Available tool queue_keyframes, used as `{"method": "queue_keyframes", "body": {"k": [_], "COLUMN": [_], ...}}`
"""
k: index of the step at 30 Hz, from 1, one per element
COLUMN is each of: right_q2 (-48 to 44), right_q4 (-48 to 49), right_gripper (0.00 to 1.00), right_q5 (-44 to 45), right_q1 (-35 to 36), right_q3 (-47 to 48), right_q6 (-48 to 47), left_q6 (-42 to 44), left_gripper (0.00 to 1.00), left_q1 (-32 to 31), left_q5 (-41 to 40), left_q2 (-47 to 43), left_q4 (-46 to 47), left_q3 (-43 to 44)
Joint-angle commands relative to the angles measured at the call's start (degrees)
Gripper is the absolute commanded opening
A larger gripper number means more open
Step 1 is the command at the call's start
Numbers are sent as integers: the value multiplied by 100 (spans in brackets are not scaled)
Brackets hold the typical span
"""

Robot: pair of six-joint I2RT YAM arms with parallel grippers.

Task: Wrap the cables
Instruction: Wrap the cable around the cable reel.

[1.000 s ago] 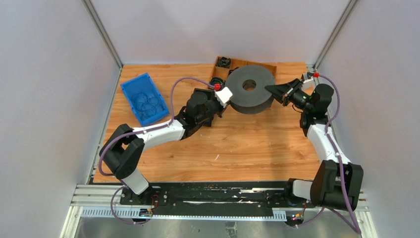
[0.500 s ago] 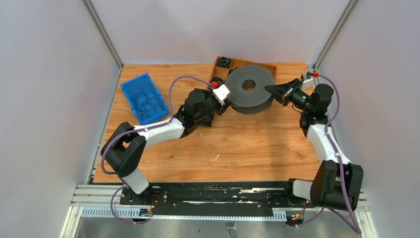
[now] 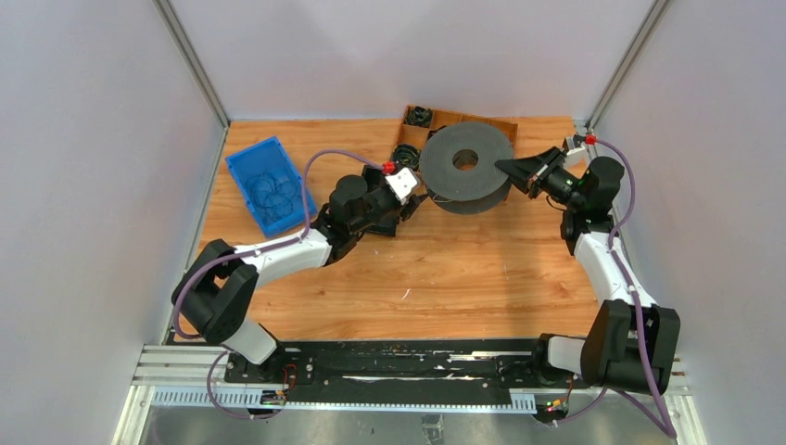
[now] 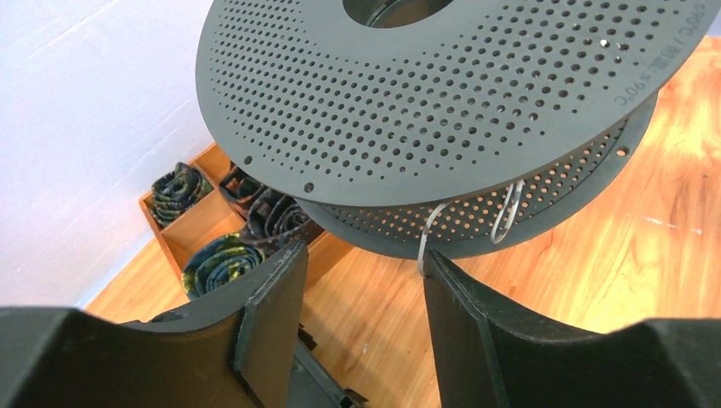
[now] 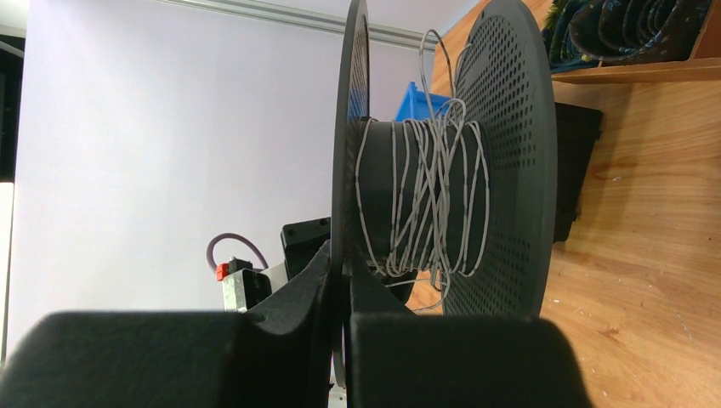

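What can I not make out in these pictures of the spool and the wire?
Top view: the wire on the spool, hidden under its upper flange.
Top view: what lies in the blue bin, too small.
Top view: most of the wooden tray, covered by the spool.

Left arm (image 3: 278, 255), lower left: white links, black joints, purple cord (image 3: 326, 154), red plug (image 3: 389, 167) at wrist. Right arm (image 3: 607, 264), right side: same colours. Left gripper (image 4: 361, 255): black wedge fingers (image 4: 476, 340).
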Motion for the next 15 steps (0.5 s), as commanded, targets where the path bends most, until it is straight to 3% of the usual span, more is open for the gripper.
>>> {"method": "queue_keyframes", "body": {"k": [1, 6, 15], "right_q2": [-177, -158, -180], "right_q4": [419, 472, 518], "right_gripper": [1, 1, 1], "right_q5": [-111, -115, -101], "right_q1": [-21, -21, -21], "right_q3": [41, 45, -11], "right_q6": [108, 143, 145], "left_q6": [380, 532, 230], "left_gripper": [58, 63, 81], "left_q1": [54, 79, 126], "left_q5": [199, 374, 752], "left_q2": [-181, -269, -405], "left_q4": [80, -5, 277], "left_q3": [-137, -213, -403]}}
